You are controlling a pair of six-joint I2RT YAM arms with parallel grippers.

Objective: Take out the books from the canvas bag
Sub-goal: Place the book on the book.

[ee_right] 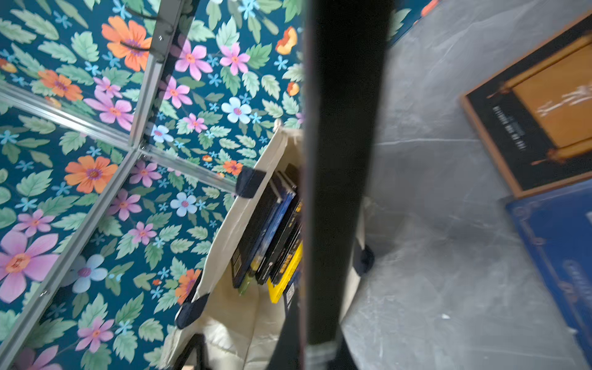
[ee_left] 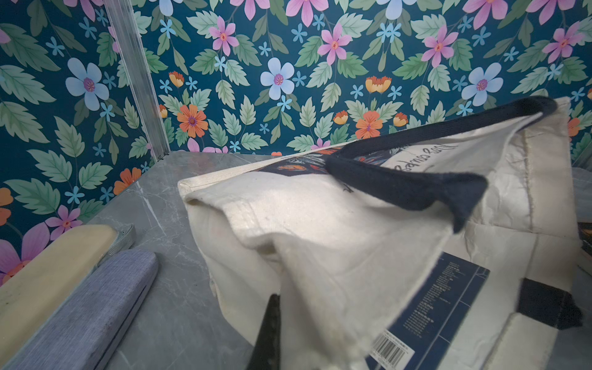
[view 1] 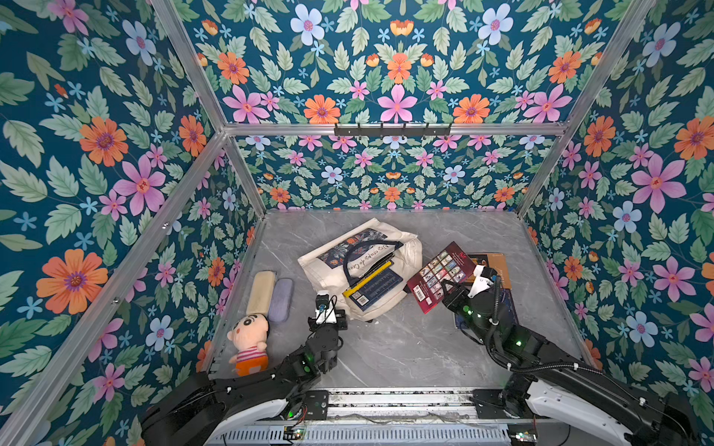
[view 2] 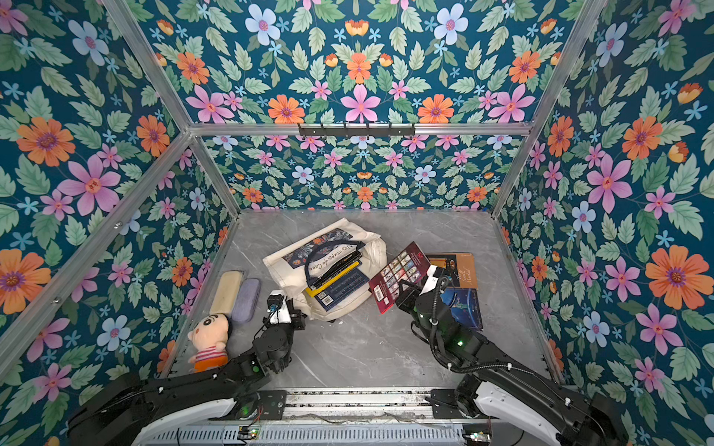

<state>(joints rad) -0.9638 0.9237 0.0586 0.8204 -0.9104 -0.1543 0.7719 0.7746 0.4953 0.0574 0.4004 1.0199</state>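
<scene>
Right end effector (view 1: 448,287) clamps the red book (view 1: 430,275) beside canvas bag (view 1: 324,268).

walls: teal floral wallpaper (view 1: 398,102) | frame: aluminium bars (view 1: 278,129) | floor: grey marble tabletop (view 1: 405,347) | light: even

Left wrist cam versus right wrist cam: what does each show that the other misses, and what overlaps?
Left wrist only: the cream case and grey case lying side by side, and the printed face of the canvas bag.
Right wrist only: book spines stacked in the bag's mouth, the orange-and-black book and blue book lying out on the marble table, and a dark band, likely the gripped book, blocking the middle.
Both: the canvas bag, the marble table, the floral walls.
</scene>
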